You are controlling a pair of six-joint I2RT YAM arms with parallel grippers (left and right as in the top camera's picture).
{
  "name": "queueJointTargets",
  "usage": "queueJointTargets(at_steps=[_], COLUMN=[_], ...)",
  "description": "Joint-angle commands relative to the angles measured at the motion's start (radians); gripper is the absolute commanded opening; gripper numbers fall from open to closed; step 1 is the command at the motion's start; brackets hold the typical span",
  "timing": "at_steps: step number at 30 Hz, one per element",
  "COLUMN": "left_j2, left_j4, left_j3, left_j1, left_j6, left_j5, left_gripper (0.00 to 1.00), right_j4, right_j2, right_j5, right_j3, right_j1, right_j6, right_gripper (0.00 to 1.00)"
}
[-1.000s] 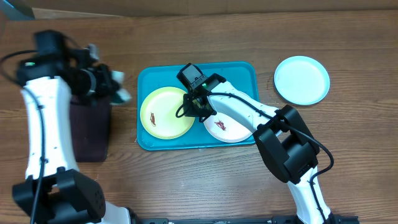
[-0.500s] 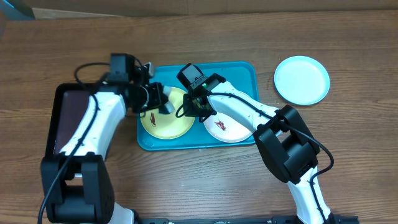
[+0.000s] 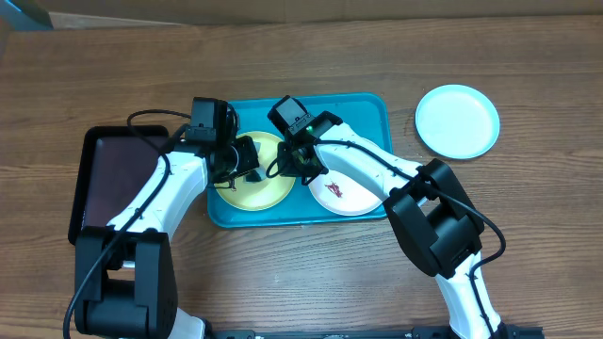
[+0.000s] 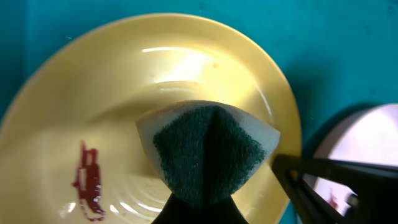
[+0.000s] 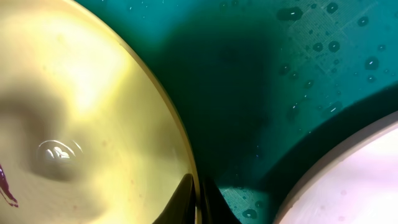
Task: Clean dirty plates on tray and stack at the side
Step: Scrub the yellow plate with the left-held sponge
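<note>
We steady the yellow plate on the tray, right gripper pinching its rim, left gripper clamping a sponge beside the smear; hard scrubbing could wrench the rim free.

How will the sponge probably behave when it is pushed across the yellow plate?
Probably soft and floppy: the sponge is squeezed into a fold in the left gripper, so it should flatten under pressure. Its coarse dark face likely grips rather than slides on the glossy yellow plate. It also looks light for its size.
</note>
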Motion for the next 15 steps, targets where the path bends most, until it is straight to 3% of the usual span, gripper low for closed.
queueJointTargets(at_steps=[1,8,15], left_j2=[0.034,0.137,0.212], left_j4=[0.013,0.087,0.055], left_j3=[-0.004,-0.004,-0.004], left_j1=[0.0,-0.001,0.0], left_j6=[-0.032,-0.032,0.002], left_j5=[-0.059,0.089,0.01], left_gripper=[0.04,0.04,0.04], right_j4=[-0.009,-0.01,-0.013], right_j2=[0.02,0.02,0.02], right_j5=[0.043,0.042,0.042], right_j3=[-0.013,-0.013,-0.013], right_j1=[-0.001,-0.001,-0.001], right_j6=[-0.005,-0.005,-0.005], right_gripper=[0.04,0.04,0.04])
